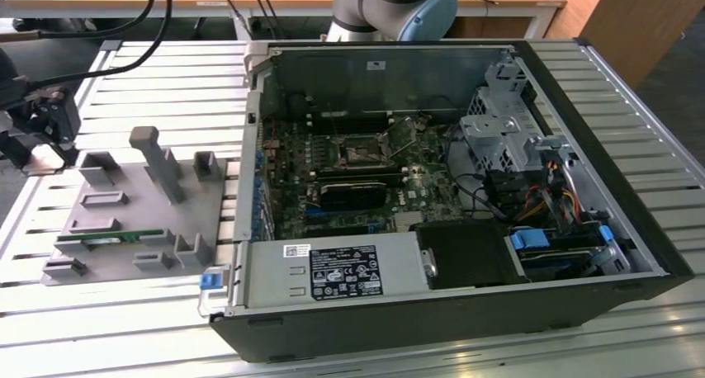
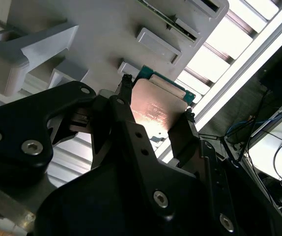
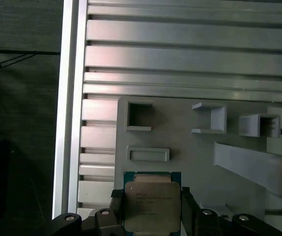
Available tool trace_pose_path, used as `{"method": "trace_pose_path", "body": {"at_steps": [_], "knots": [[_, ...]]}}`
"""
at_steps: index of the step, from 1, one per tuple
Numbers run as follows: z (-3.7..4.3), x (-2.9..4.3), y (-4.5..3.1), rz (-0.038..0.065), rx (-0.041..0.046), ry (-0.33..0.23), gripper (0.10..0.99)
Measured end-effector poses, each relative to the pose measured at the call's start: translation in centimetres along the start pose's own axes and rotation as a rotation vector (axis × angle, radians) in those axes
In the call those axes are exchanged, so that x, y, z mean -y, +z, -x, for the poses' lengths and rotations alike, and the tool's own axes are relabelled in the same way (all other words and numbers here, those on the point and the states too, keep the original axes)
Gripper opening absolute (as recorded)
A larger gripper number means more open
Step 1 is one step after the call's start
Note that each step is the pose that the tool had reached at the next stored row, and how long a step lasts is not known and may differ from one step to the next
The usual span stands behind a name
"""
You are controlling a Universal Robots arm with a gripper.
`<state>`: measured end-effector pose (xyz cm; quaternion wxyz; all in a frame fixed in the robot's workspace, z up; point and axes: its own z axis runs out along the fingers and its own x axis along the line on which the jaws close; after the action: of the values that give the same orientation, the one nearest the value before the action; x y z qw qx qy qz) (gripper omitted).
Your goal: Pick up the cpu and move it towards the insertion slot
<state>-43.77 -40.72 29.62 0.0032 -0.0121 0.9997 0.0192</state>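
Since the black two-fingered gripper (image 2: 156, 98) clamps the flat silvery square cpu (image 3: 152, 205) by opposite edges, its underside hangs clear above the grey plastic tray (image 3: 180, 147).

My slatted metal table (image 1: 165, 73): an open computer case (image 1: 441, 333) lies flat, a grey fixture plate (image 1: 132, 217) just beside the case, carrying a green memory stick (image 1: 97, 238).

On the bench (image 1: 165, 73), my tray (image 1: 149, 217) lies at the exterior view's left of the case (image 1: 441, 320). The insertion slot (image 1: 361, 153) sits inside it.
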Motion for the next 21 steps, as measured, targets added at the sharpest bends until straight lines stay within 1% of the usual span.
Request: {"method": "trace_pose_path", "body": {"at_steps": [4,7,14,21], "knots": [[0.00,-0.02,-0.42,0.000,-0.0001,0.000,0.545],[0.01,-0.04,-0.99,0.000,0.0000,0.000,0.545],[0.02,-0.10,-2.57,0.000,0.0000,0.000,0.545],[0.03,-0.14,-3.66,0.000,0.0002,0.003,0.545]]}}
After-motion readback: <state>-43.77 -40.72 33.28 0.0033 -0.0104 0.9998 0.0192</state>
